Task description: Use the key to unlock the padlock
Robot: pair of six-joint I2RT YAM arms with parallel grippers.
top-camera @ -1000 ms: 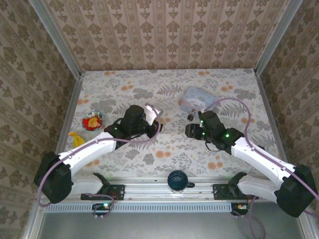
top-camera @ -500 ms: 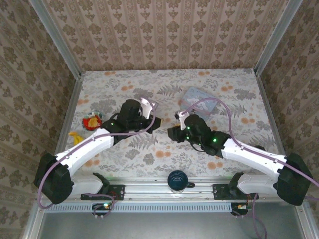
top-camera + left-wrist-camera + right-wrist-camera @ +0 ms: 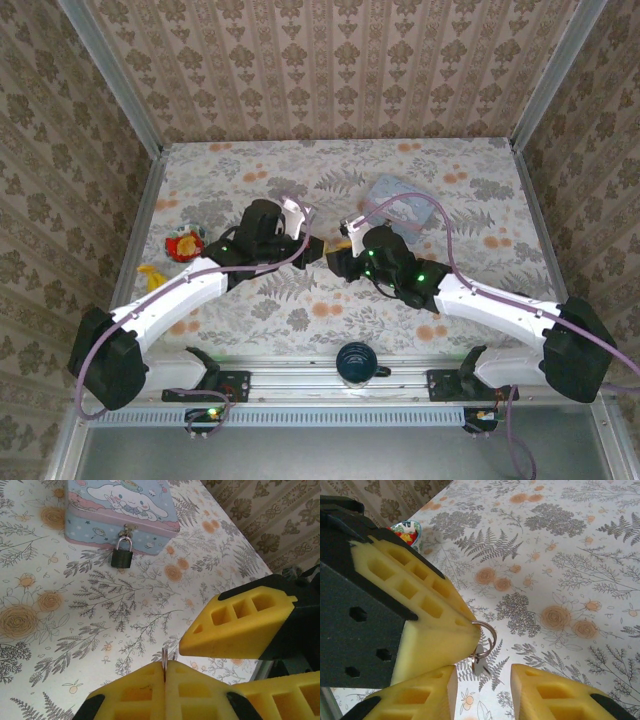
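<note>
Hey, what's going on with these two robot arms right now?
The left gripper is shut on a key ring, with the small key dangling below. The right gripper has open jaws either side of that key, not gripping it, apparently for a handover. The padlock hangs closed on the pale blue cartoon tin, untouched.

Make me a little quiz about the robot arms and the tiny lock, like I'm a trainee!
1. True or false: the padlock hangs at the front of the blue tin.
2. What does the left gripper pinch? A) key ring B) padlock C) tin
3. Fill in: near the dangling key, the right gripper has its jaws ____.
Key: 1 true; 2 A; 3 open.
</note>
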